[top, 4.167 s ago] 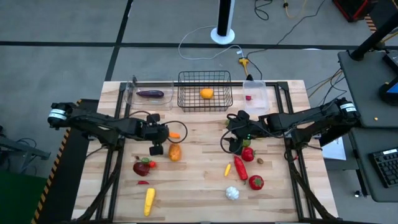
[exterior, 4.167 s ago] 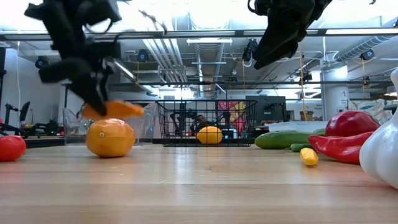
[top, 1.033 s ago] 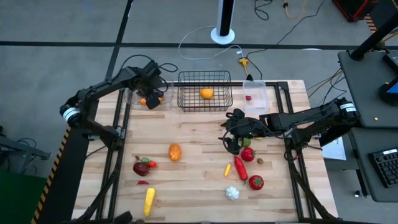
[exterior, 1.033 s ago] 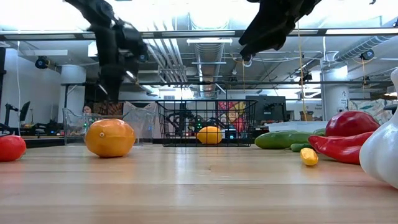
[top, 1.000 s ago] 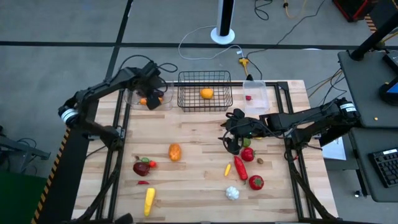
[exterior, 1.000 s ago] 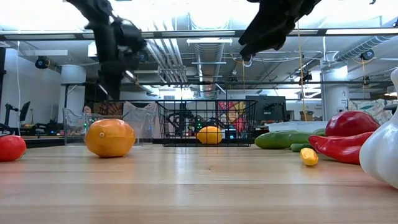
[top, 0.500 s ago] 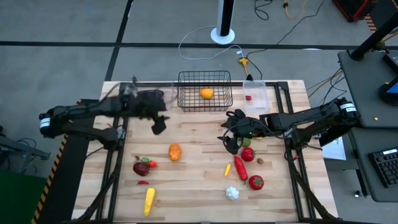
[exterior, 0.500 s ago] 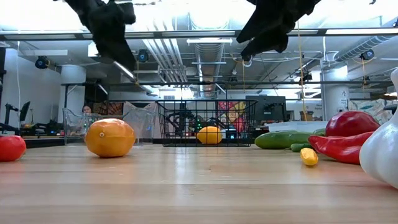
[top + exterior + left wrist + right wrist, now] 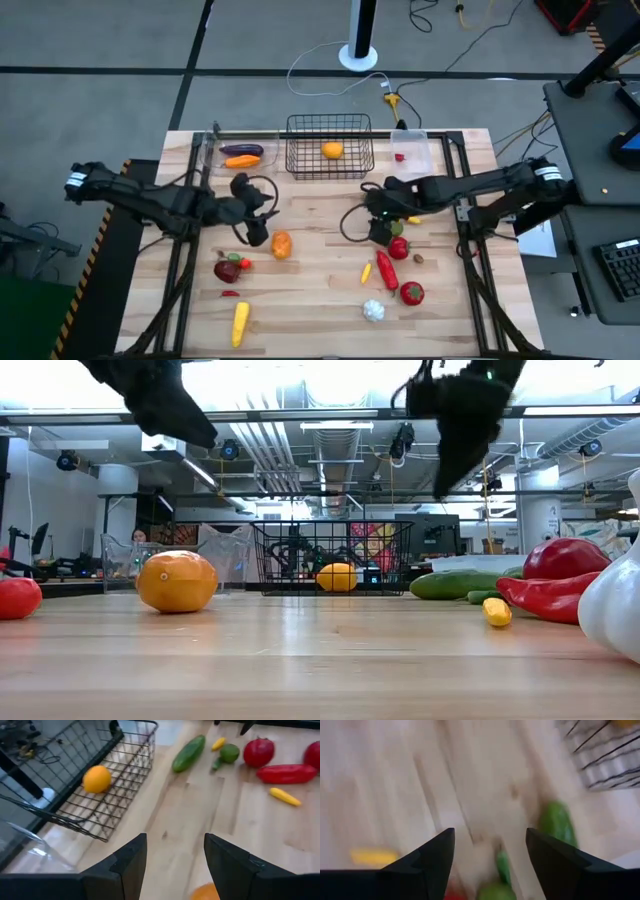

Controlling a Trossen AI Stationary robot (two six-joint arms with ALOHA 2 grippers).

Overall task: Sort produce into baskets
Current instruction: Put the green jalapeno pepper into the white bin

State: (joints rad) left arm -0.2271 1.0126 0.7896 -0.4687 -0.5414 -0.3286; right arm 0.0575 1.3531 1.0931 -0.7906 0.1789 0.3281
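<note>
Left gripper (image 9: 252,232) jaws apart, nothing between them, hanging over the table (image 9: 320,300) just beside the orange fruit (image 9: 281,244); in the left wrist view the fingers (image 9: 131,862) frame bare wood with the fruit's edge between them. Right gripper (image 9: 380,230) jaws also spread and empty, above the cluster on the right side: green cucumber (image 9: 189,753), small lime-green piece (image 9: 229,753), red pepper (image 9: 398,247), long red chili (image 9: 386,271), small yellow pepper (image 9: 366,272). Further out: red tomato (image 9: 411,293), white garlic (image 9: 373,311), corn (image 9: 240,322), dark red produce (image 9: 228,268) near the left front. At the far edge, black wire basket (image 9: 330,165) holds one orange (image 9: 332,150); the wide clear bin (image 9: 212,150) to its left holds purple eggplant (image 9: 244,150) and carrot (image 9: 240,161); the smaller clear bin (image 9: 418,160) on its right holds a small red item (image 9: 400,156).
</note>
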